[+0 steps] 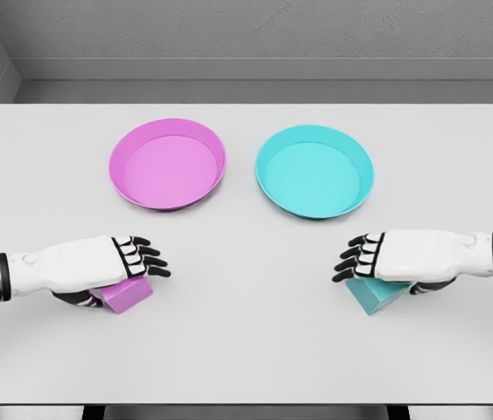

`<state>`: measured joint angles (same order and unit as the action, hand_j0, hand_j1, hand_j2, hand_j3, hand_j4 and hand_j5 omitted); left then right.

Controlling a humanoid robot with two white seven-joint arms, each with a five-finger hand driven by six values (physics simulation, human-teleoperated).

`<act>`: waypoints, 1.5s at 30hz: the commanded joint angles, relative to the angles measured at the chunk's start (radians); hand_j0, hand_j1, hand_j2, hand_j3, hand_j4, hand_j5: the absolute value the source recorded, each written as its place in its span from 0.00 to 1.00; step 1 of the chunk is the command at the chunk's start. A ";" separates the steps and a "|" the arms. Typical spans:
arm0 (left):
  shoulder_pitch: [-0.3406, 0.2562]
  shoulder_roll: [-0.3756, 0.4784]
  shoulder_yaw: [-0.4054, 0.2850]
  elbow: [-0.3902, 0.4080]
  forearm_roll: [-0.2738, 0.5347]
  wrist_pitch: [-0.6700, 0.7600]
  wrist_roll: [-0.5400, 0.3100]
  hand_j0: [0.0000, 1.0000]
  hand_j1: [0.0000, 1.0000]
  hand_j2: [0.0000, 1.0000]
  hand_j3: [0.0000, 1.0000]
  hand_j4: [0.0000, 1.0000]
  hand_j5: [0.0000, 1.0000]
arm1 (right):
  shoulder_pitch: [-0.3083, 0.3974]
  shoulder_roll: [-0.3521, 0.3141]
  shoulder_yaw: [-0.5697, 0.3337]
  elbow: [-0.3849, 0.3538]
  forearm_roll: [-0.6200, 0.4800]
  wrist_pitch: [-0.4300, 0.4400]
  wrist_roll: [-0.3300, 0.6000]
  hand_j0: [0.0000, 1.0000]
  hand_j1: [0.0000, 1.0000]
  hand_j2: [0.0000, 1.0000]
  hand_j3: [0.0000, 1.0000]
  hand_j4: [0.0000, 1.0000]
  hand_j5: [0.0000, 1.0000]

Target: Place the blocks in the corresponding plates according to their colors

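Plates sit empty in the upper half of the frame, pink plate [167, 164] left of centre, cyan plate [314, 171] right of centre; nothing is sorted yet; pink block [126, 295] lies at lower left under the left hand [115, 261], cyan block [375, 295] at lower right under the right hand [395, 256]; both hands hover with fingers extended, gripping nothing that I can see; both placements remain.

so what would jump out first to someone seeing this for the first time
Two bright plates sit side by side at the middle of the white table: a pink plate on the left and a teal plate on the right. Nearer the camera, the left robot hand hovers over a pink block, and the right robot hand over a teal block.
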<state>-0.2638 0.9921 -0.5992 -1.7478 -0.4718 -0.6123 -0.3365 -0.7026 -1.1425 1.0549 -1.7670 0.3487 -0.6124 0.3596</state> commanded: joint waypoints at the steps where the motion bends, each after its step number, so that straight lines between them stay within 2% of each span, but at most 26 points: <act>1: 0.000 0.000 0.001 -0.001 -0.002 0.001 -0.016 0.89 0.89 0.89 0.89 0.89 0.89 | 0.000 0.009 0.002 0.000 -0.005 0.002 -0.001 1.00 1.00 1.00 1.00 1.00 1.00; 3: 0.002 0.000 -0.001 -0.002 -0.002 0.001 -0.041 0.76 0.76 0.76 0.76 0.76 0.76 | 0.000 0.009 0.010 0.000 -0.004 0.002 0.001 1.00 1.00 1.00 1.00 1.00 1.00; 7: 0.002 0.000 0.001 -0.006 0.001 0.001 -0.059 0.62 0.62 0.62 0.62 0.62 0.62 | 0.006 0.010 0.016 0.000 -0.002 0.002 0.001 1.00 1.00 1.00 1.00 1.00 1.00; 8: 0.002 0.000 0.001 -0.007 0.002 0.001 -0.062 0.61 0.61 0.61 0.61 0.61 0.61 | 0.008 0.010 0.016 0.000 -0.001 0.002 0.002 1.00 1.00 1.00 1.00 1.00 1.00; 17: -0.012 0.002 0.004 -0.004 0.013 0.001 -0.062 0.63 0.63 0.63 0.63 0.63 0.63 | 0.009 0.020 0.016 0.000 0.010 0.002 0.029 1.00 1.00 1.00 1.00 1.00 1.00; 18: -0.015 0.002 0.006 -0.006 0.013 0.001 -0.062 0.64 0.64 0.64 0.64 0.64 0.64 | 0.009 0.020 0.016 0.000 0.010 0.002 0.030 0.91 0.91 0.91 0.91 0.91 0.91; 20: -0.021 0.002 0.006 -0.004 0.018 0.001 -0.061 0.65 0.65 0.65 0.65 0.65 0.65 | 0.009 0.021 0.016 0.000 0.010 0.002 0.056 0.80 0.80 0.80 0.80 0.80 0.80; 25: -0.043 0.002 0.009 0.001 0.024 0.001 -0.061 0.65 0.65 0.65 0.65 0.65 0.65 | 0.009 0.018 0.013 0.000 0.012 0.002 0.058 0.68 0.68 0.68 0.68 0.68 0.68; 38: -0.123 -0.015 0.012 0.025 0.027 0.001 -0.059 0.65 0.65 0.65 0.65 0.65 0.65 | -0.002 0.017 -0.003 0.000 0.007 0.002 0.056 0.60 0.60 0.60 0.60 0.60 0.60; 45: -0.160 -0.044 0.010 0.040 0.025 0.001 -0.059 0.65 0.65 0.65 0.65 0.65 0.65 | -0.014 0.023 -0.019 0.000 0.003 0.002 0.056 0.60 0.60 0.60 0.60 0.60 0.60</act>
<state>-0.4295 0.9499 -0.5893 -1.7107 -0.4527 -0.6130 -0.3967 -0.7225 -1.1202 1.0408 -1.7665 0.3583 -0.6128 0.4155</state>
